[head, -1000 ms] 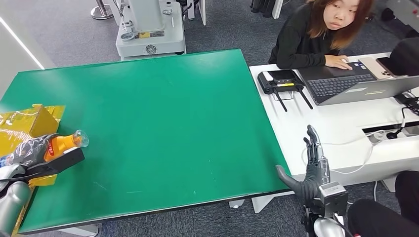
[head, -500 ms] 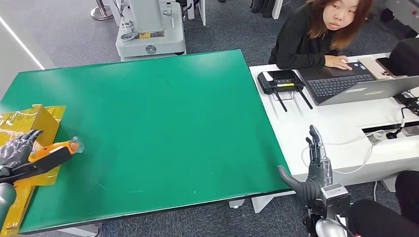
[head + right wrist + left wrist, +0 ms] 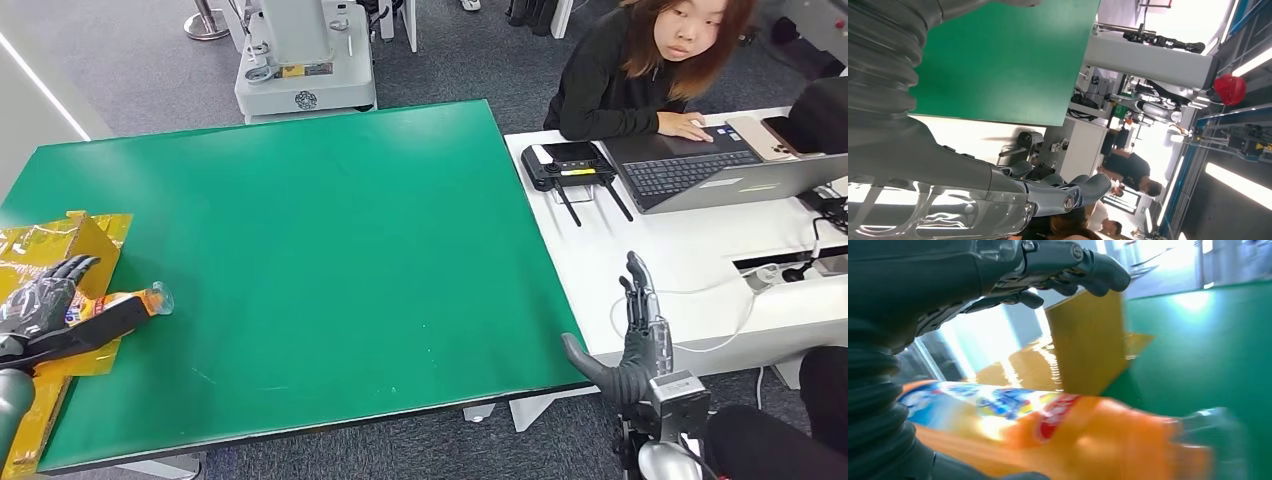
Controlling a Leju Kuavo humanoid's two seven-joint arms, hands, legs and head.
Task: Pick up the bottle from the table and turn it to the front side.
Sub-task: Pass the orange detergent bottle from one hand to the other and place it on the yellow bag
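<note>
Here the left hand (image 3: pixel 40 305), fingers spread, half hides the bottle (image 3: pixel 130 300); grip unclear.

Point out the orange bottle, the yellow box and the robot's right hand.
orange bottle (image 3: pixel 135 300): head view, on its orange neck near the clear cap.
yellow box (image 3: pixel 85 240): head view, on the upright flap.
right hand (image 3: pixel 636 335): head view, on the back of the hand.

Dark grey left hand (image 3: pixel 40 305), right hand (image 3: pixel 632 345), ribbed grey wrist covers
</note>
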